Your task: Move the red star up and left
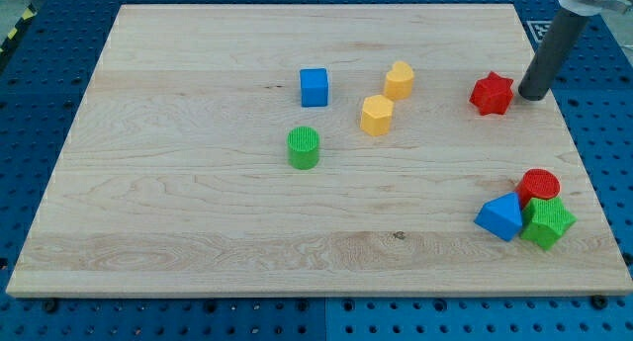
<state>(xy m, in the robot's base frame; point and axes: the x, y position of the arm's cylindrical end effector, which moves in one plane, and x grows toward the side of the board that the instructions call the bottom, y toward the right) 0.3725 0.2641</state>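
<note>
The red star [492, 94] lies on the wooden board [198, 213] at the view's upper right. My tip [531, 95] is just to the right of the star, very close to its right edge; I cannot tell if it touches. The dark rod rises from there toward the view's top right corner.
A blue cube [314, 87], two yellow blocks [400, 80] [376, 115] and a green cylinder [304, 147] sit left of the star. A red cylinder [539, 186], a blue triangular block [499, 217] and a green star [547, 222] cluster at lower right.
</note>
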